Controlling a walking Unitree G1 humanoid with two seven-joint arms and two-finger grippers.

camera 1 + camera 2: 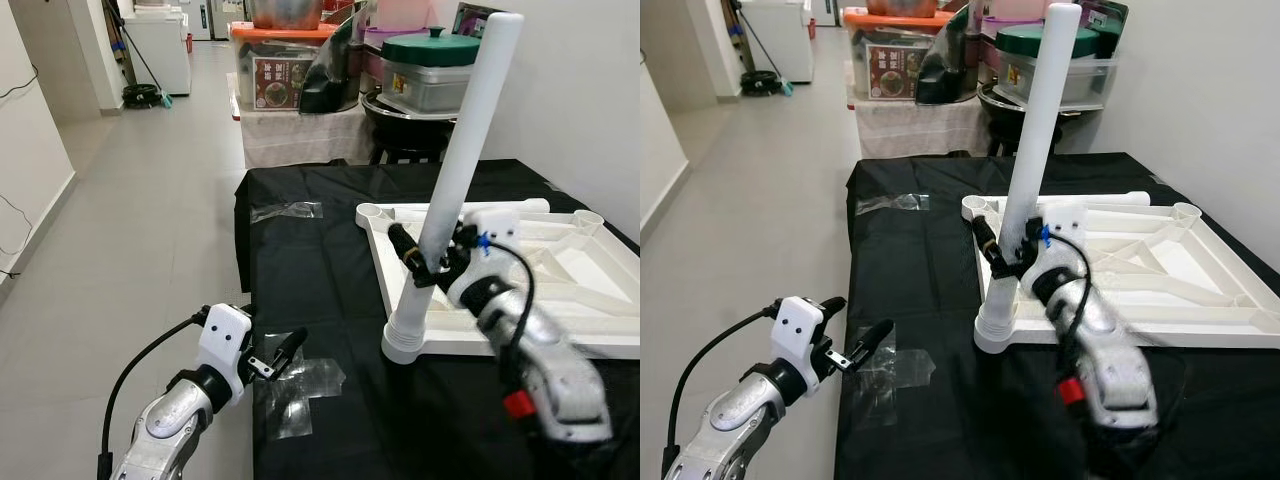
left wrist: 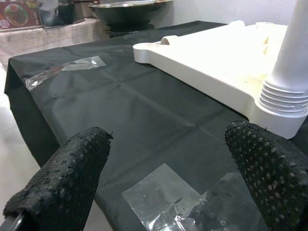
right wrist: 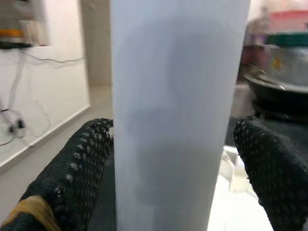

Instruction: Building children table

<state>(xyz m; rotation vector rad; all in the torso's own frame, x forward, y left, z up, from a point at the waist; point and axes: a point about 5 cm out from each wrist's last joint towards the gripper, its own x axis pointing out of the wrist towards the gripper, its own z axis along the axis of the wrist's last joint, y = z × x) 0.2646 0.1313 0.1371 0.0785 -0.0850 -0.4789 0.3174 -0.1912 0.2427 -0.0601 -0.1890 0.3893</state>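
An upturned white plastic table top (image 1: 560, 345) lies on the black-covered table (image 1: 310, 280). A long white table leg (image 1: 470, 130) stands tilted in the socket at its near left corner (image 1: 404, 345). My right gripper (image 1: 432, 250) is open around the leg's lower part, one black finger on each side; in the right wrist view the leg (image 3: 178, 115) sits between the fingers (image 3: 77, 163). Low at the table's near left edge, my left gripper (image 1: 280, 355) hangs open over a patch of crumpled clear tape (image 1: 300, 390), holding nothing.
Another strip of clear tape (image 1: 287, 211) lies at the table's far left. Behind the table stand storage bins (image 1: 280, 60), a lidded box (image 1: 430, 70) and a dark pot (image 1: 405, 115). Open grey floor (image 1: 140, 220) runs along the left; a white wall (image 1: 590, 90) borders the right.
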